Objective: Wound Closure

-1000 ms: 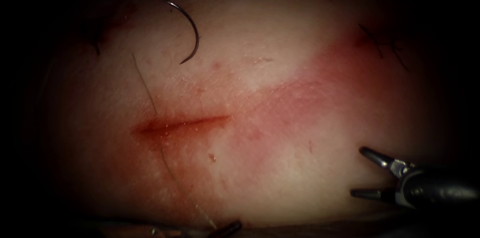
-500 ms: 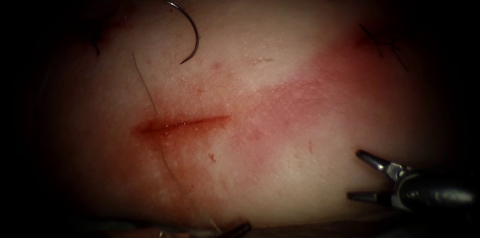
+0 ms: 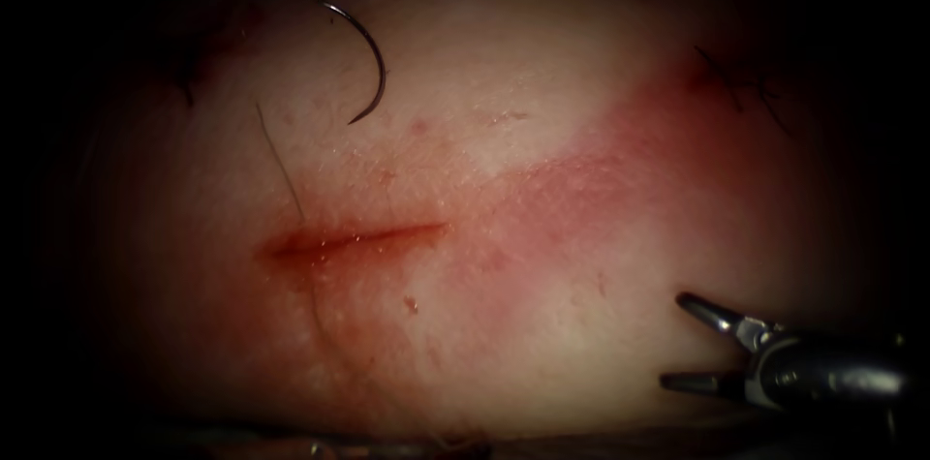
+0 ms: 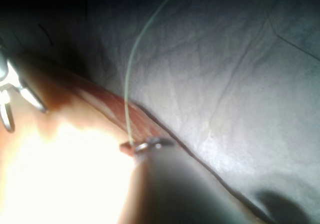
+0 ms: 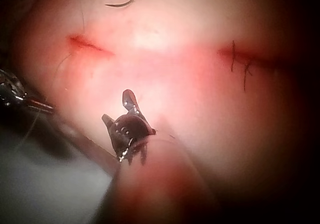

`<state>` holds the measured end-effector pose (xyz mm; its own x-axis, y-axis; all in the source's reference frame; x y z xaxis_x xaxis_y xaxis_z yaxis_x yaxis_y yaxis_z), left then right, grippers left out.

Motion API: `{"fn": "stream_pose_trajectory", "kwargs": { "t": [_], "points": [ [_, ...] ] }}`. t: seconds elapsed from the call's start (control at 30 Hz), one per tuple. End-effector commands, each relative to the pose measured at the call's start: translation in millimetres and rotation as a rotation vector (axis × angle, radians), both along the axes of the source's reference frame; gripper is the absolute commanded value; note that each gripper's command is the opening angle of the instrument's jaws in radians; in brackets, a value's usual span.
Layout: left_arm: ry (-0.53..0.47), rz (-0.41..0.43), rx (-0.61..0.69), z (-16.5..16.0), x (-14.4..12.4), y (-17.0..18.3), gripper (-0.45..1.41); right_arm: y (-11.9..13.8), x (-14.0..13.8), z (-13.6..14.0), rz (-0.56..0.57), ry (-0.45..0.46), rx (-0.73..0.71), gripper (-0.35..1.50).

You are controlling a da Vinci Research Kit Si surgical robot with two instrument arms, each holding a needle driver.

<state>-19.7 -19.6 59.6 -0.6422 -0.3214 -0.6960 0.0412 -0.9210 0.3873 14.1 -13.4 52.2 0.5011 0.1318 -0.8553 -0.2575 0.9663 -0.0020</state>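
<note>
The curved needle (image 3: 374, 61) lies free on the tissue (image 3: 542, 160), well above the cut (image 3: 354, 239), and neither tool holds it. Dark thread (image 3: 281, 165) runs down from near the needle, crosses the cut's left end and goes on toward the lower edge. My right tool (image 3: 673, 342) hovers low at the right of the cut, jaws open and holding nothing; it is also in the right wrist view (image 5: 116, 109). My left tool (image 4: 147, 145) is shut on the thread (image 4: 129, 94) at the tissue's near edge, and the right wrist view catches it too (image 5: 27, 103).
An older cut closed with dark stitches (image 3: 741, 82) sits at the upper right, with red fluid staining the tissue around it. Grey cloth (image 4: 240, 84) lies beyond the tissue's near edge.
The left tool's tip has drawn back down out of the endoscope view's lower edge. The right tool has shifted slightly left, jaws still open. The needle has not moved.
</note>
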Motion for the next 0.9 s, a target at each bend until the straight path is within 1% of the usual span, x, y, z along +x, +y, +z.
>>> {"fn": "stream_pose_trajectory", "kwargs": {
  "t": [0.03, 0.13, 0.2, 0.27, 0.37, 0.47, 0.5, 0.57, 0.6, 0.63, 0.7, 0.77, 0.9],
  "points": [
    [-0.002, 0.003, 0.005, 0.4, -0.1, -0.5, -0.45, -0.5, 1.0, 0.7, -0.004, 0.009, 0.004, 1.43],
    [-0.012, 0.005, 0.011, 0.0, 1.1, 0.4, -0.45, 0.0, 1.9, 1.1, -0.009, 0.016, 0.009, 1.43],
    [-0.035, -0.004, 0.01, -0.7, 2.3, 1.4, -0.45, 0.6, 2.8, 1.6, -0.035, 0.038, 0.0, 1.43],
    [-0.075, -0.02, 0.014, -2.4, 4.6, 3.3, -0.45, 2.0, 4.8, 2.8, -0.072, 0.045, -0.017, 1.43],
    [-0.106, -0.028, 0.011, -3.6, 6.2, 4.4, -0.45, 3.5, 6.6, 4.1, -0.098, 0.042, -0.016, 1.41],
    [-0.141, -0.039, 0.023, -4.7, 7.7, 5.2, -0.45, 4.5, 8.3, 5.2, -0.125, 0.042, -0.005, 1.36],
    [-0.169, -0.044, 0.033, -5.3, 8.4, 5.5, -0.45, 5.1, 9.6, 6.2, -0.139, 0.045, -0.005, 1.35],
    [-0.204, -0.049, 0.056, -5.8, 9.1, 5.9, -0.45, 5.4, 10.8, 7.1, -0.151, 0.049, -0.007, 1.33],
    [-0.238, -0.054, 0.077, -6.1, 9.4, 6.1, -0.45, 5.5, 11.7, 7.8, -0.166, 0.057, -0.009, 1.31],
    [-0.303, -0.067, 0.114, -6.5, 10.0, 6.6, -0.45, 5.4, 13.0, 8.9, -0.184, 0.064, -0.015, 1.28],
    [-0.348, -0.07, 0.146, -6.8, 10.4, 7.0, -0.45, 5.1, 14.5, 10.2, -0.205, 0.071, -0.032, 1.23],
    [-0.401, -0.078, 0.18, -7.1, 10.9, 7.3, -0.45, 4.9, 16.1, 11.5, -0.208, 0.092, -0.017, 1.21],
    [-0.504, -0.067, 0.238, -7.6, 11.5, 8.0, -0.45, 4.6, 19.0, 13.7, -0.207, 0.11, 0.003, 1.18]
  ]
}}
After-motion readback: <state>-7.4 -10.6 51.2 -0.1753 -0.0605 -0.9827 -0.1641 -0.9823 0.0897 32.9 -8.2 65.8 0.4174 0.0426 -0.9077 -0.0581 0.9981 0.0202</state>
